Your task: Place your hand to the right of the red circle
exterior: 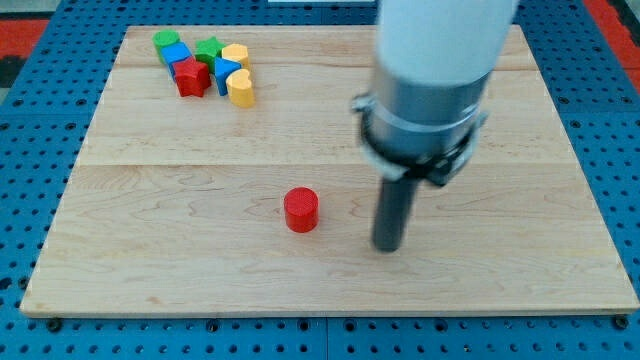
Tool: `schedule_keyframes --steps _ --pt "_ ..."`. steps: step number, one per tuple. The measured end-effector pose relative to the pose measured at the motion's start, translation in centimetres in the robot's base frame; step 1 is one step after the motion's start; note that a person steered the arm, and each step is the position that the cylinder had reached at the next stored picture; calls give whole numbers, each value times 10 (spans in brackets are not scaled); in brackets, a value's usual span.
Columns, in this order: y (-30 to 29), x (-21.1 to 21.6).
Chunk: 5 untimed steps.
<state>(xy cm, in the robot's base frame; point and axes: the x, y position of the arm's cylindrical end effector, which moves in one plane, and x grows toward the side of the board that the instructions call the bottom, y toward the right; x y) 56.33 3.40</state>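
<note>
The pale wooden plank surface (180, 250) fills most of the view and lies on a blue pegboard (30, 120) whose holes show round its edges. Taking the red cylinder block, the red circle (301, 210), as the landmark: it stands alone near the middle of the surface, somewhat toward the view's bottom.

The arm's white and grey body (430, 80) comes down from the view's top, up and to the view's right of the red circle, and hides part of the surface behind it. There is no claw on this arm, so nothing opens, closes or grips; it ends in a straight dark rod (392, 210). My tip (386, 246) rests on the surface to the view's right of the red circle and slightly lower, near it but apart, with bare wood between the two.

The other blocks huddle together well apart from the red circle, far toward the view's top left. In that cluster are a green cylinder (166, 41), a blue block (178, 53), a red star-like block (191, 76), a green star-like block (209, 49), a second blue block (225, 72), a yellow block (235, 55) and a yellow cylinder-like block (241, 89). Several of them touch or overlap in the view.
</note>
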Motion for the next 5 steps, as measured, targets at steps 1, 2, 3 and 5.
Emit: schedule_keyframes --steps 1,2,3,5 --pt "-104 -4" --pt "-138 -37" --pt "-162 -35" --pt "-7 -19"
